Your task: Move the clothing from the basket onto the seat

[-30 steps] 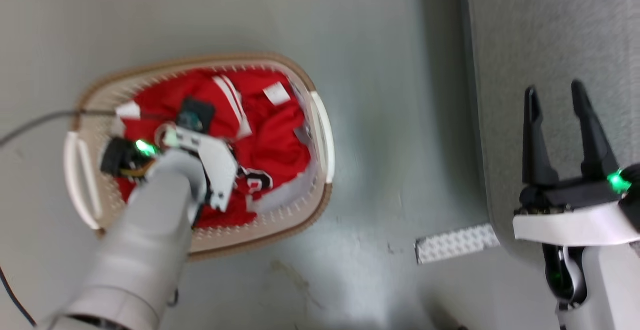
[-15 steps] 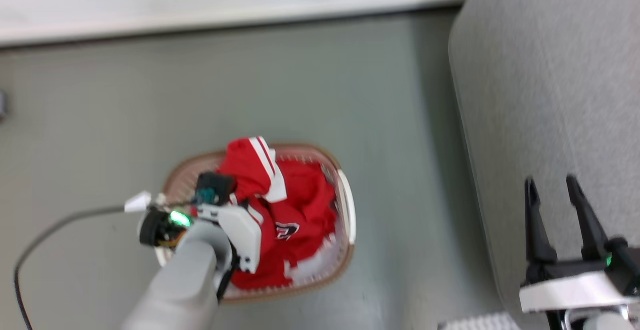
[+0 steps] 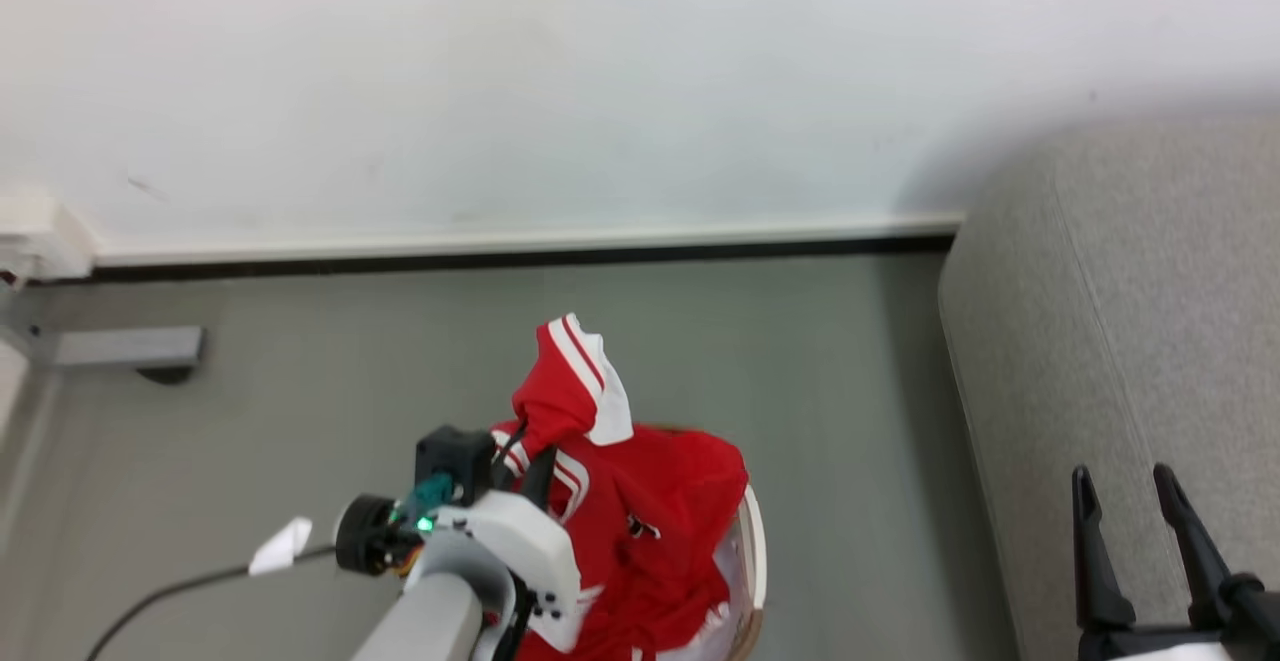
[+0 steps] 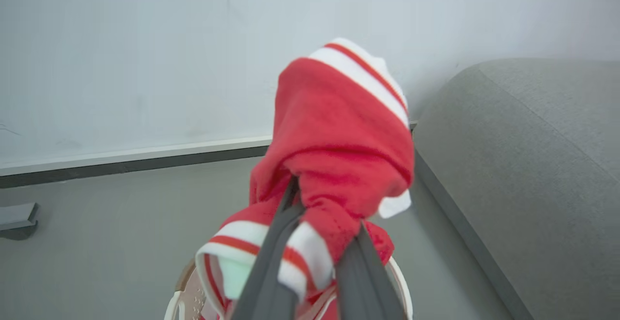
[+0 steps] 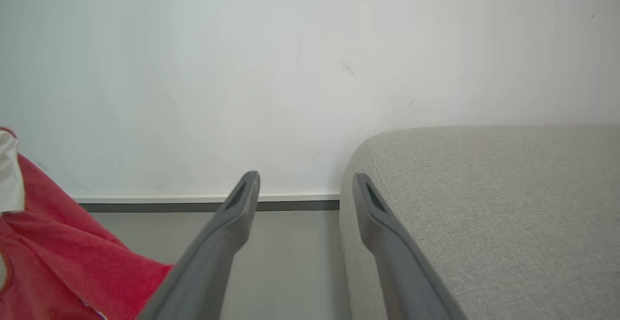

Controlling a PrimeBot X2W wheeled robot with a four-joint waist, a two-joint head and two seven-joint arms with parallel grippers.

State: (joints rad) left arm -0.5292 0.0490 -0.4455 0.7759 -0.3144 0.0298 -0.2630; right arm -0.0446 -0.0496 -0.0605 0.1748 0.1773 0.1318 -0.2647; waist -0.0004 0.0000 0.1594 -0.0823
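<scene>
Head and wrist views, read left to right. Against the frame of a second ago we see wall (image 3: 600, 71) and skirting (image 3: 520, 241) where there was only floor (image 3: 300, 391). That shift is the camera's, not the objects'.

The real change is at the left gripper (image 4: 323, 213). A second ago it was down among the jerseys in the basket (image 3: 757, 551); now it is raised, its jaws pinching a fold of the clothing (image 3: 640, 521). A striped cuff stands above the jaws, and the rest of the red cloth hangs down over the basket's near-left part. The frame edge cuts off the hem, so we cannot tell whether it is clear of the rim.

Bare floor lies between the basket and the seat (image 3: 1120, 341), which rises to the right with nothing on the part we see.

The right gripper (image 3: 1121, 476) sits at the near right over the seat's edge. Its jaws are spread and empty, as they were in both earlier frames.

We judge the pick made and the lift under way. The carry rightward across the floor gap and the release on the seat remain. Any cloth left in the basket may drag or snag during that carry.
</scene>
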